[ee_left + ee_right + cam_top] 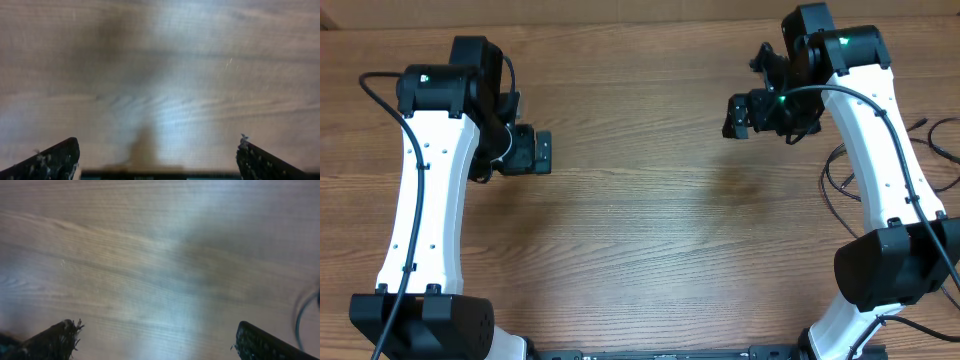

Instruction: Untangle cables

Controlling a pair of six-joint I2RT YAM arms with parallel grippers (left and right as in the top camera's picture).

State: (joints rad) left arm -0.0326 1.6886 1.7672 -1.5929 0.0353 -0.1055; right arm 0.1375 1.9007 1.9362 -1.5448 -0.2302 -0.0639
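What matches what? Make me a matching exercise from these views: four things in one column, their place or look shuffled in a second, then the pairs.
Things:
1. left arm
2. right arm
3. cables
4. table

Place or look:
A. thin, black, lying by the right edge
B. brown wood grain
C. white, on the left side
D. white, cables lying beside it

Pairs: 1-C; 2-D; 3-A; 4-B

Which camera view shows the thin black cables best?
The overhead view: the cables lie loose beside the right arm, several strands visible. The right wrist view shows only a blurred curve at its right edge; the left wrist view shows none.
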